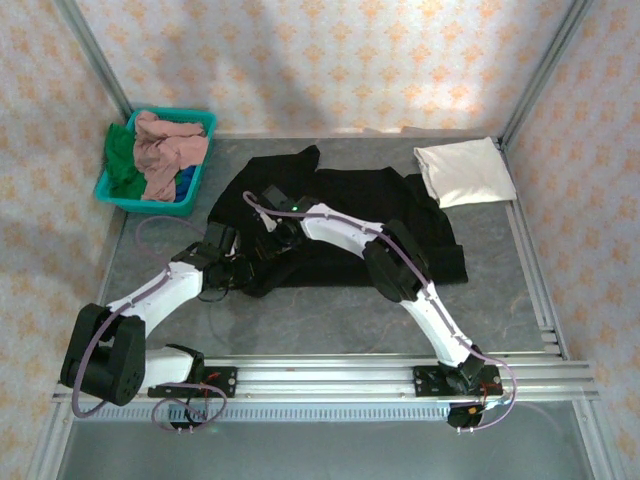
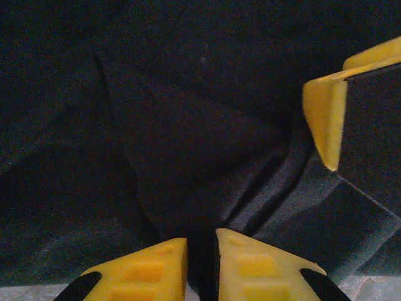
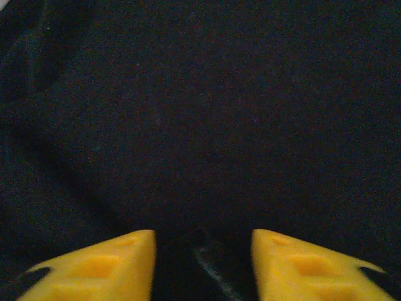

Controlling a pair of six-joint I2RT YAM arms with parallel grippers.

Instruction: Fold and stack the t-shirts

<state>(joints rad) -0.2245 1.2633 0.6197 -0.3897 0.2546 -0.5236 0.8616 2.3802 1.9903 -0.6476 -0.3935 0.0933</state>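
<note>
A large black t-shirt (image 1: 400, 215) lies spread across the middle of the table. My left gripper (image 1: 243, 268) is at its near-left edge. In the left wrist view its yellow fingers (image 2: 263, 269) stand nearly together with a fold of the black t-shirt (image 2: 188, 144) pinched between them. My right gripper (image 1: 268, 218) is just beyond it, low over the shirt's left part. Its fingers (image 3: 106, 266) stand apart, with a low ridge of the black cloth (image 3: 207, 125) between them. A cream-white t-shirt (image 1: 465, 170) lies folded at the back right.
A teal basket (image 1: 200, 125) at the back left holds pink (image 1: 165, 150), green (image 1: 122, 160) and blue (image 1: 185, 183) shirts. One yellow finger of the right gripper (image 2: 326, 119) shows at the upper right of the left wrist view. Metal rails run along the near edge (image 1: 330, 375).
</note>
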